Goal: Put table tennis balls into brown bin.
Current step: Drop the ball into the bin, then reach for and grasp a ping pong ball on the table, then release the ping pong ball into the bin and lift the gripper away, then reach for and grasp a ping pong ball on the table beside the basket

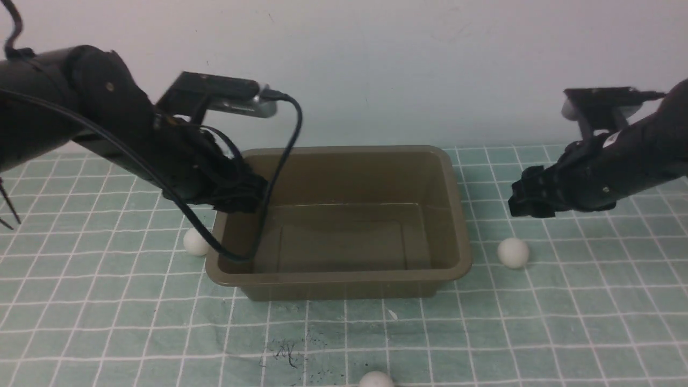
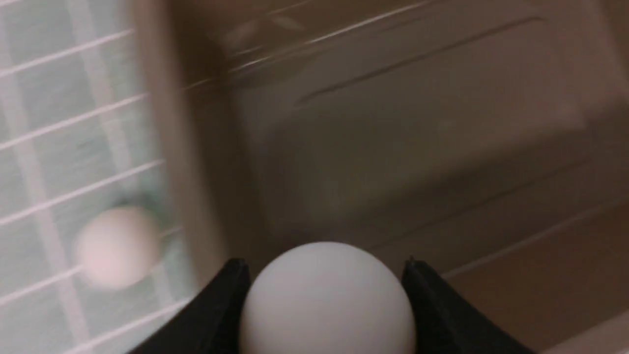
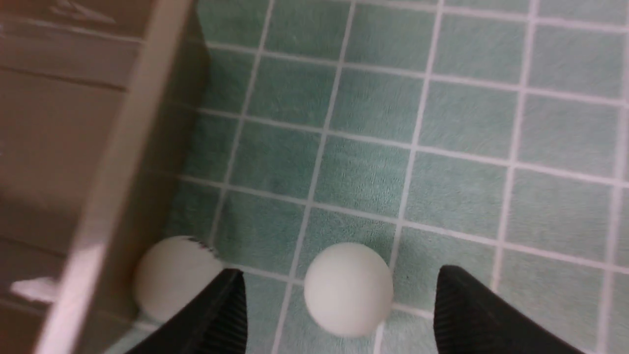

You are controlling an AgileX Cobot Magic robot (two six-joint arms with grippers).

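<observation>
Front view, starting at the left: the left gripper (image 1: 239, 198) hangs over the left rim of the olive-brown rectangular plastic bin (image 1: 344, 277), whose glossy floor looks bare. Its fingertips are lost in black clutter there. The left wrist view settles it: the jaws stand partly closed, pinching a small white matte table tennis ball (image 2: 327, 297) from both sides, with the bin's floor ahead of and below the fingertips. Outside the wall, off to that hand's side, a second white ball (image 1: 196, 242) rests on the green grid-lined cloth (image 1: 107, 301). The step in hand, I judge, is the drop. Carry the hand further inboard so the ball clears the rim, lower it toward the floor, then open gently, since so light a ball let go from height may bounce out.

Further right, the right gripper (image 1: 524, 203) hovers outside the bin's right wall. The right wrist view shows its jaws wide apart, holding nothing. A plain white ball (image 3: 349, 287) lies between the fingers with a gap on either side; it is on the cloth, below the fingertips. Beside one finger, close against the bin wall, sits a white ball with a dark printed mark (image 3: 172, 275). The front view shows only a single white ball (image 1: 513, 252) below this hand. Only that view catches the lone ball (image 1: 376, 379) at the cloth's near edge.
</observation>
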